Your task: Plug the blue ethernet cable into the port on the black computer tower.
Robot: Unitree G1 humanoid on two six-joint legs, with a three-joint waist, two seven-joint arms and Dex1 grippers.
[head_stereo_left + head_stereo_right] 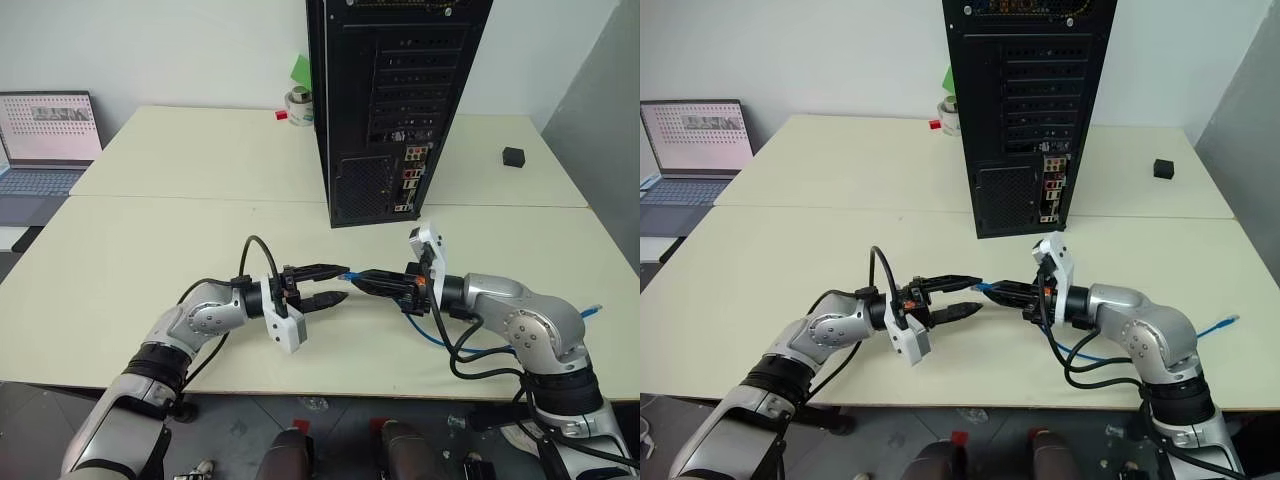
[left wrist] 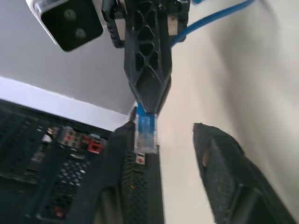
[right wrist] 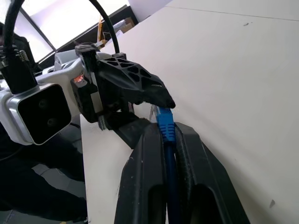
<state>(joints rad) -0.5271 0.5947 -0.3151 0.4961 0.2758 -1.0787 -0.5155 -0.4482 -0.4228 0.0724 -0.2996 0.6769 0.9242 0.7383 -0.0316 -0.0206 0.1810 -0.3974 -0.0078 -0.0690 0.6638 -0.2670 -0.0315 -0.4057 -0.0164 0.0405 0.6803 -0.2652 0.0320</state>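
Note:
The blue ethernet cable [image 1: 441,339] has its clear plug [image 3: 164,122] sticking out of my right gripper [image 1: 358,281], which is shut on the cord just behind the plug. My left gripper [image 1: 343,283] faces it from the left, open, with the plug tip lying against its upper finger [image 2: 133,168]. Both hover low over the near table, in front of the black computer tower [image 1: 390,100]. The tower's rear face is turned toward me. The port lies somewhere in its connector strip [image 1: 411,180], too small to pick out. The cable's far end [image 1: 1230,321] rests at the right.
A laptop [image 1: 45,140] stands open at the far left. A small black cube [image 1: 513,156] sits right of the tower, and a white tape roll [image 1: 298,105] behind its left side. Bare table [image 1: 200,230] lies between the grippers and the tower.

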